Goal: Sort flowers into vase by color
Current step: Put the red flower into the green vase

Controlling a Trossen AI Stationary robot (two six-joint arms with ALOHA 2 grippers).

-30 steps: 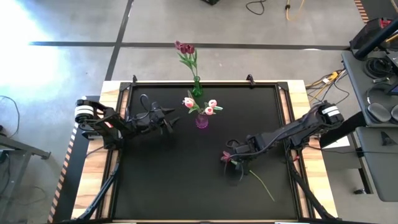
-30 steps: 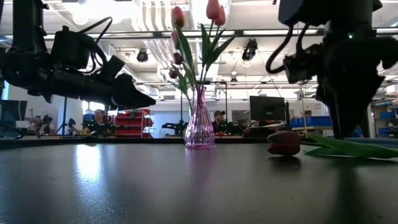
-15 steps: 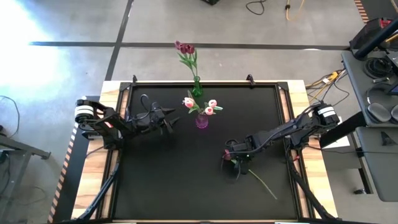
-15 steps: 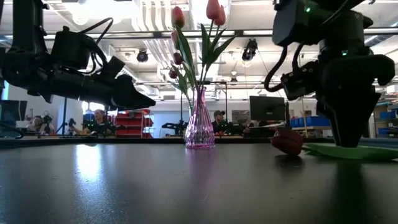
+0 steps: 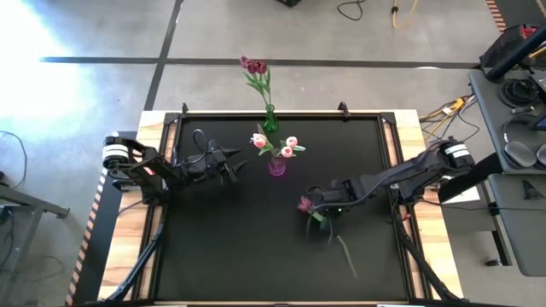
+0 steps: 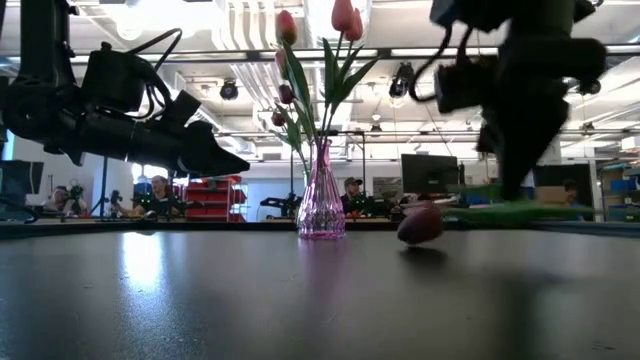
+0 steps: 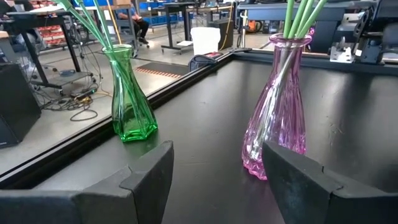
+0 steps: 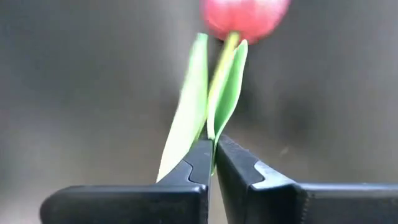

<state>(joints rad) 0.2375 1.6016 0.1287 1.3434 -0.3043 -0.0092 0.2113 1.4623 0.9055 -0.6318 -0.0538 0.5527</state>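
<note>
A tulip with a red-pink head (image 5: pixel 304 204) and a long green stem (image 5: pixel 341 249) is at the table's middle right, with my right gripper (image 5: pixel 320 210) shut on it. A pink vase (image 5: pixel 277 165) holds pale pink tulips (image 5: pixel 286 147). Behind it, a green vase (image 5: pixel 270 119) at the far edge holds dark red tulips (image 5: pixel 252 65). My left gripper (image 5: pixel 235 163) hovers open just left of the pink vase; its wrist view shows both vases (image 7: pixel 277 112) (image 7: pixel 130 93) ahead. My right gripper pinches the tulip's stem and leaves (image 8: pixel 211 138) between its two fingers, a short way below the head (image 8: pixel 245 15). The fingers come from above, slanting in from the table's right, and lie across the stem. The head end (image 6: pixel 420 225) hangs just above the table.
A raised black rim (image 5: pixel 281 113) borders the black table top, with wooden boards (image 5: pixel 128 230) outside it. Open table surface lies toward the near edge and at the left. People and shelves show in the room beyond the table.
My right gripper has shut on the tulip's stem, then risen and gone a little toward the table's left and far edges. The tulip has come up off the table at its head end and shifted left with the gripper.
</note>
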